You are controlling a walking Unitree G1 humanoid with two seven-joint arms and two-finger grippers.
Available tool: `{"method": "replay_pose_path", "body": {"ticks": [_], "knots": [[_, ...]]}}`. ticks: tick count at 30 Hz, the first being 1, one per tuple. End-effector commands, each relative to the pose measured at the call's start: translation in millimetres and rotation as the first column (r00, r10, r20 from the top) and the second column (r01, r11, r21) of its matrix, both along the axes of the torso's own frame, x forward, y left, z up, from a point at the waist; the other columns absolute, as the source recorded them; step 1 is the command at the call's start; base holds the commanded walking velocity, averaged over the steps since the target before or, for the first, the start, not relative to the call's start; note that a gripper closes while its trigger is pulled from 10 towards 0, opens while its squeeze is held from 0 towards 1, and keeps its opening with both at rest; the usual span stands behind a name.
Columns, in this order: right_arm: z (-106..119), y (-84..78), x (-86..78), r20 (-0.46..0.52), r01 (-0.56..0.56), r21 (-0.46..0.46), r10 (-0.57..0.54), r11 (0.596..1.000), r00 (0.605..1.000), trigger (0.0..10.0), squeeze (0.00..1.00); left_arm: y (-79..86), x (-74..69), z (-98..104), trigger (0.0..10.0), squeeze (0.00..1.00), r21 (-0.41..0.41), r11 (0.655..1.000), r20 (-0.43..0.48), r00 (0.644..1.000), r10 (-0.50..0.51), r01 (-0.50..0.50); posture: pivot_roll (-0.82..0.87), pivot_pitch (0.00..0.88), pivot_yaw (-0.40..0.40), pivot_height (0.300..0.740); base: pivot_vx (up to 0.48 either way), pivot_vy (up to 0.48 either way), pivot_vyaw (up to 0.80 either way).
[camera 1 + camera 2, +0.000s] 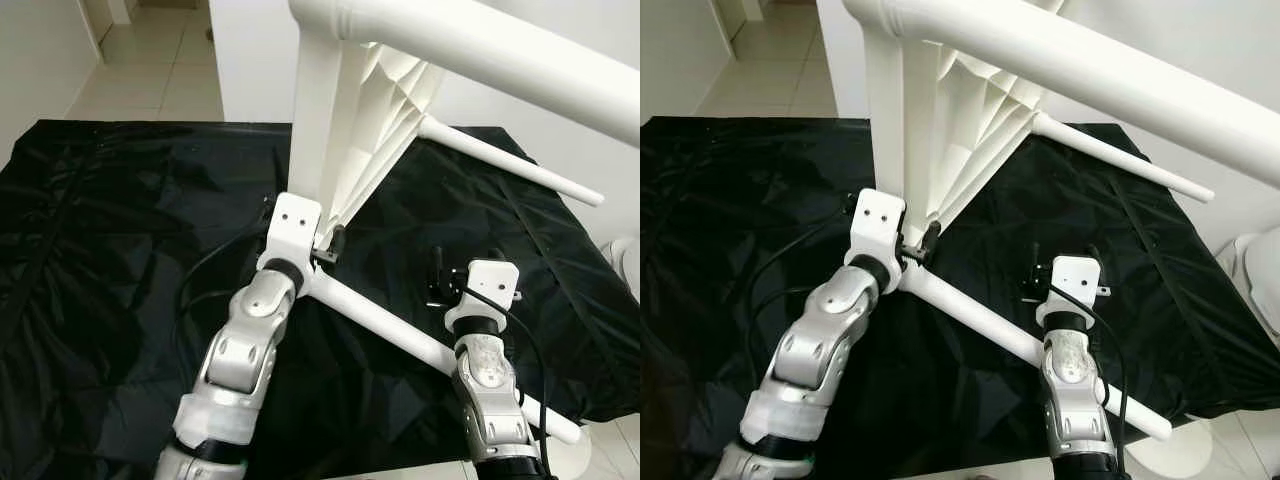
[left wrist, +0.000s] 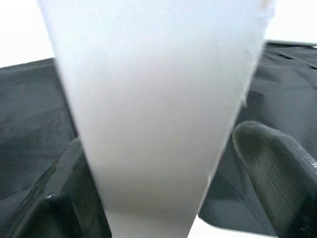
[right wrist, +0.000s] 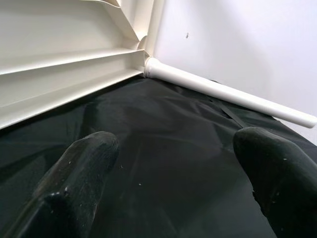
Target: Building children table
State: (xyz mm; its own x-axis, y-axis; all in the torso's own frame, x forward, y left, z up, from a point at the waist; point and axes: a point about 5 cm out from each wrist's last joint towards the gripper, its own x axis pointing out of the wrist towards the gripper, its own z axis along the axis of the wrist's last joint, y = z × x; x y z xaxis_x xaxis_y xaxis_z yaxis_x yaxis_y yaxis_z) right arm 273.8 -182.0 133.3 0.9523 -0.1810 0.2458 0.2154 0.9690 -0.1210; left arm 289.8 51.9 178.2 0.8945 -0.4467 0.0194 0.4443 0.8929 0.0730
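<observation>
White children's table stands on its edge on the black sheet, legs attached. Left claw is open around its rim; right claw hangs wide and empty nearby. Advise a firm hold, tipping slowly, right claw steadying the leg

text: none readable | labels: none | brands: none | numbers: none
</observation>
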Motion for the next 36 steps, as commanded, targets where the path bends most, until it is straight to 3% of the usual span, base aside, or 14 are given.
{"method": "replay_pose_path", "body": {"ticks": [1, 10, 24, 25, 26, 27, 28, 34, 35, 36], "knots": [[2, -0.1, 0.7, -0.001, -0.007, -0.017, 0.007, 1.000, 1.000, 10.0, 0.00, -8.2, -6.1, -4, 10.0, 0.00, 0.004, 0.995, 0.000, 0.995, -0.104, 0.104, 0.06, 0.054, -0.050, 0.740, 0.000, 0.000, 0.00], [3, -0.1, 1.9, 0.003, -0.009, -0.018, 0.009, 1.000, 1.000, 10.0, 0.00, -6.5, -2.7, -25, 10.0, 0.00, 0.069, 0.992, -0.010, 0.995, -0.103, 0.103, 0.04, 0.051, -0.051, 0.740, 0.000, 0.000, 0.00], [6, -2.3, 1.3, 0.009, -0.004, -0.024, 0.004, 1.000, 1.000, 10.0, 0.00, -9.1, 13.3, -35, 10.0, 0.00, 0.051, 0.993, -0.015, 0.994, -0.105, 0.106, 0.01, 0.051, -0.056, 0.740, 0.000, 0.000, 0.00], [7, -2.5, 1.0, 0.010, -0.004, -0.025, 0.004, 1.000, 1.000, 10.0, 0.00, -9.6, 15.6, -36, 10.0, 0.19, 0.039, 0.993, -0.020, 0.993, -0.115, 0.115, 0.00, 0.052, -0.055, 0.740, 0.000, 0.000, 0.00], [7, -2.5, 1.0, 0.010, -0.004, -0.025, 0.004, 1.000, 1.000, 10.0, 0.00, -9.6, 15.6, -36, 10.0, 0.19, 0.039, 0.993, -0.020, 0.993, -0.115, 0.115, 0.00, 0.052, -0.055, 0.740, 0.000, 0.000, 0.00], [7, -2.6, 0.6, 0.010, -0.004, -0.025, 0.004, 1.000, 1.000, 10.0, 0.00, -10.0, 17.2, -36, 10.0, 0.72, 0.033, 0.992, -0.020, 0.992, -0.121, 0.122, 0.00, 0.052, -0.055, 0.740, 0.000, 0.000, 0.00], [7, -2.4, 0.5, 0.010, -0.004, -0.026, 0.004, 1.000, 1.000, 10.0, 0.00, -10.4, 18.7, -36, 10.0, 1.00, 0.030, 0.991, -0.015, 0.992, -0.129, 0.130, 0.00, 0.053, -0.055, 0.740, 0.000, 0.000, 0.00], [7, -2.0, 0.2, 0.010, -0.004, -0.026, 0.004, 1.000, 1.000, 10.0, 0.00, -11.4, 21.4, -37, 10.0, 1.00, 0.028, 0.990, -0.002, 0.990, -0.139, 0.139, 0.00, 0.053, -0.055, 0.740, 0.000, 0.000, 0.00], [7, -1.7, -0.5, 0.008, -0.004, -0.026, 0.004, 1.000, 1.000, 10.0, 0.00, -13.4, 23.9, -38, 10.0, 0.00, 0.042, 0.988, 0.000, 0.989, -0.149, 0.149, -0.01, 0.059, -0.051, 0.740, 0.000, 0.000, 0.00], [6, -1.5, -0.9, 0.007, -0.004, -0.025, 0.004, 1.000, 1.000, 10.0, 0.00, -14.8, 25.7, -39, 10.0, 0.00, 0.052, 0.986, 0.002, 0.988, -0.156, 0.156, -0.01, 0.059, -0.051, 0.740, 0.000, 0.000, 0.00]]}}
